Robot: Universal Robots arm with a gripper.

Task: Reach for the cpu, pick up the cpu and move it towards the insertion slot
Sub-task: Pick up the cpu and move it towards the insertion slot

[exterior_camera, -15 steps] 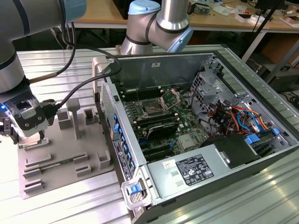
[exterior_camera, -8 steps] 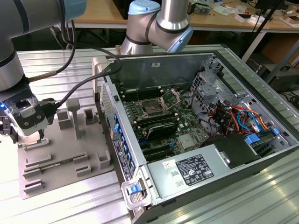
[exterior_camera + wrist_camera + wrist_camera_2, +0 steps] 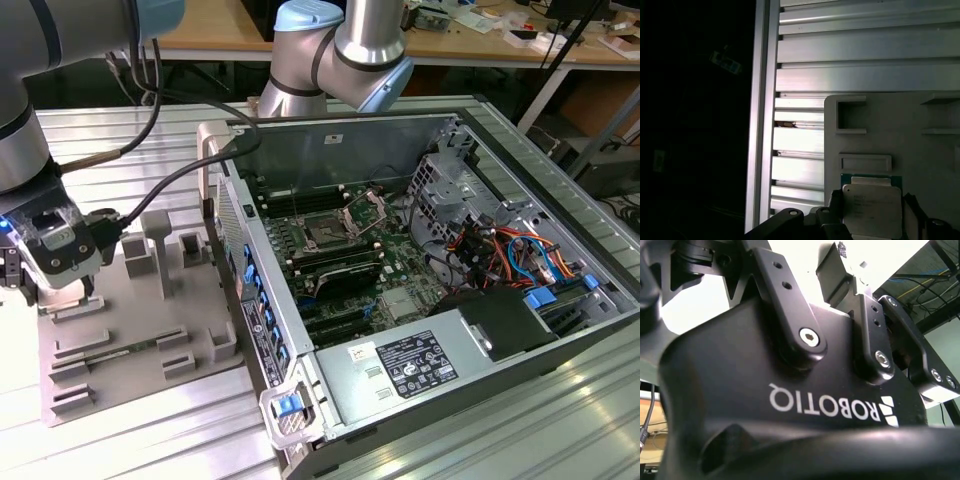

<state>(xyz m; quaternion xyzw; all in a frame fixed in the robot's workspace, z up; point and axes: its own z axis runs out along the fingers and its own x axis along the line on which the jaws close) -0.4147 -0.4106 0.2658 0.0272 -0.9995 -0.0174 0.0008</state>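
In the exterior view the tool hangs low over a grey fixture plate at the exterior view's left, on the ribbed aluminium worktop. The open computer case stands just beside the plate, toward the exterior view's right. Inside it the insertion slot lies flat on the board with its metal bracket tilted up, well apart from the tool.

In the second wrist view the black body of the tool is seen from very close, with its bolted links. I cannot tell from it if the tool is apart or together.

In the first wrist view the cpu is held between the tool's fingers above the fixture plate, silver lid up, with a green rim along one edge. It is nearly square, with no clear long axis, and its edges run parallel to the plate's edges. Dark parts of the tool stand close at two opposite sides of it. A long shallow recess is just beside the cpu.
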